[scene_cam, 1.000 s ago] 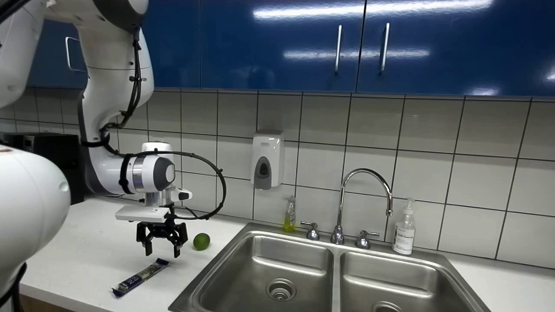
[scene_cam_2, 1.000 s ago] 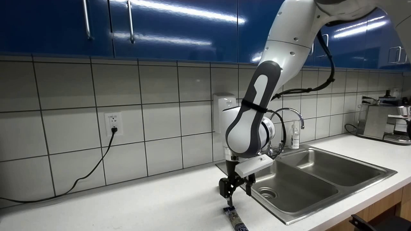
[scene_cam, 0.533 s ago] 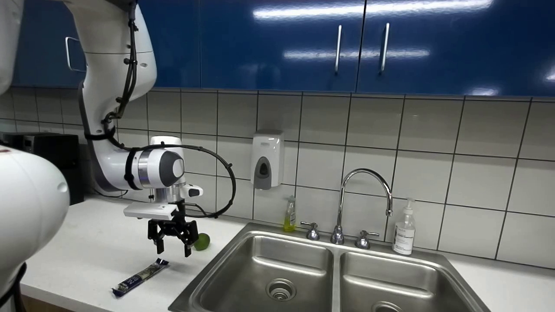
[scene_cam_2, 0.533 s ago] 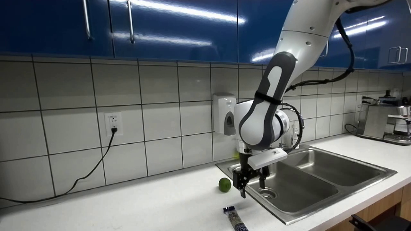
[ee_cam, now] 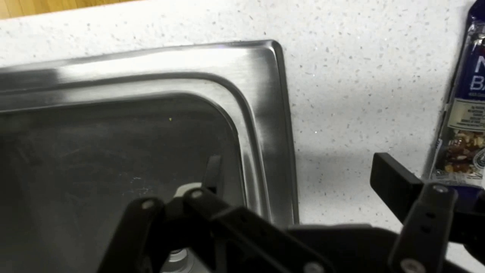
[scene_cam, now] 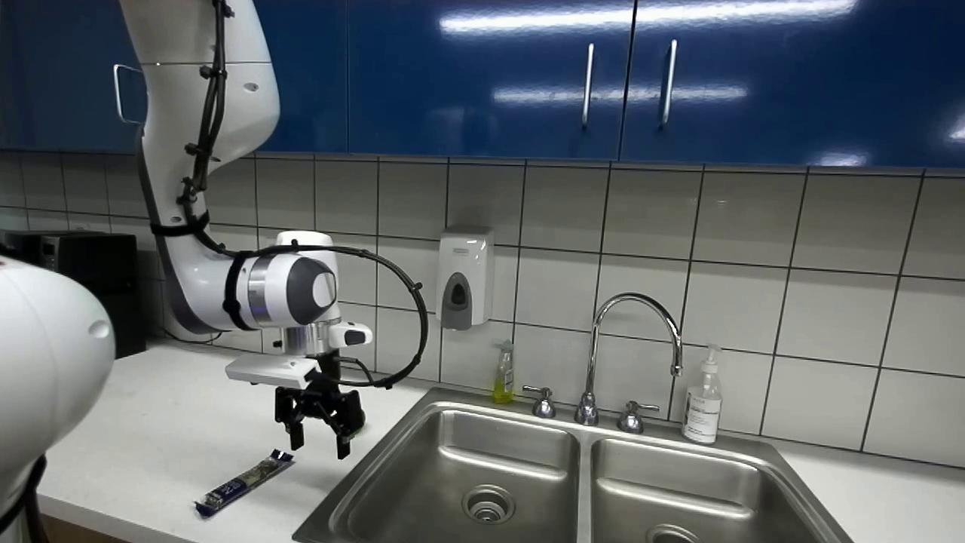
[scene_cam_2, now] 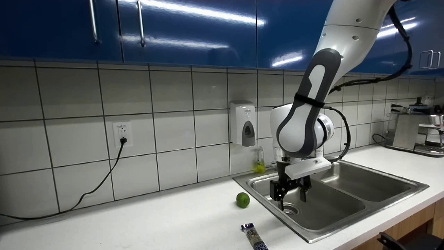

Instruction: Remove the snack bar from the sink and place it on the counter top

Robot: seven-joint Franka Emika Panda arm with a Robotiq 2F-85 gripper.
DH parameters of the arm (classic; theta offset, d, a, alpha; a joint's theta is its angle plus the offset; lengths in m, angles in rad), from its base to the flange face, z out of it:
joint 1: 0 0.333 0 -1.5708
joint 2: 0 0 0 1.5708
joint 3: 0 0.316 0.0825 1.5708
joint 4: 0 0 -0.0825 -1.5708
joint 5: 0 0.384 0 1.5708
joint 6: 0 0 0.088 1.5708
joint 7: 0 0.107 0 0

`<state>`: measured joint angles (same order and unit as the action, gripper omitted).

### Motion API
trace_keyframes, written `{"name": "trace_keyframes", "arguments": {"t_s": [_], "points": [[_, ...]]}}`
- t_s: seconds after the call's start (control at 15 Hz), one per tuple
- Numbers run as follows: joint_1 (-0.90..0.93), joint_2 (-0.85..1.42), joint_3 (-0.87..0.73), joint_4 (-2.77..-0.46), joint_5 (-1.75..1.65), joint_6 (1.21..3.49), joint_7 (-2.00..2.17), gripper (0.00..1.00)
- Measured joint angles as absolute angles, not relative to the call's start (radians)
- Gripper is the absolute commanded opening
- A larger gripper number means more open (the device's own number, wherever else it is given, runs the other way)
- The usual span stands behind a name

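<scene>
Lying on the counter top [scene_cam: 166,418], the snack bar [scene_cam: 243,484] is below and beside the spread jaws.

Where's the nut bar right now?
In an exterior view, the nut bar lies at lower left on the counter top, left of the sink and apart from the open gripper.

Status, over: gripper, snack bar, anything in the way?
Gripper open, nothing in it. Snack bar lying on the counter top, out of the sink. Green ball on the counter top too, apart from the snack bar; probably no obstruction.
</scene>
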<state>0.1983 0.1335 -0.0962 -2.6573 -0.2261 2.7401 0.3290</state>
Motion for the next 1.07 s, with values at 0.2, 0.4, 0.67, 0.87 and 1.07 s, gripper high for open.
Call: {"name": "trace_keyframes", "arguments": {"t_s": [0.2, 0.4, 0.67, 0.87, 1.07], "points": [[0.178, 0.099, -0.102, -2.697, -0.257, 2.74, 0.365, 1.0], [0.16, 0.071, -0.102, -2.728, -0.287, 2.74, 0.406, 1.0], [0.153, 0.051, -0.102, -2.746, -0.301, 2.74, 0.426, 1.0], [0.153, 0.05, -0.102, -2.747, -0.301, 2.74, 0.427, 1.0], [0.153, 0.05, -0.102, -2.747, -0.301, 2.74, 0.427, 1.0]]}}
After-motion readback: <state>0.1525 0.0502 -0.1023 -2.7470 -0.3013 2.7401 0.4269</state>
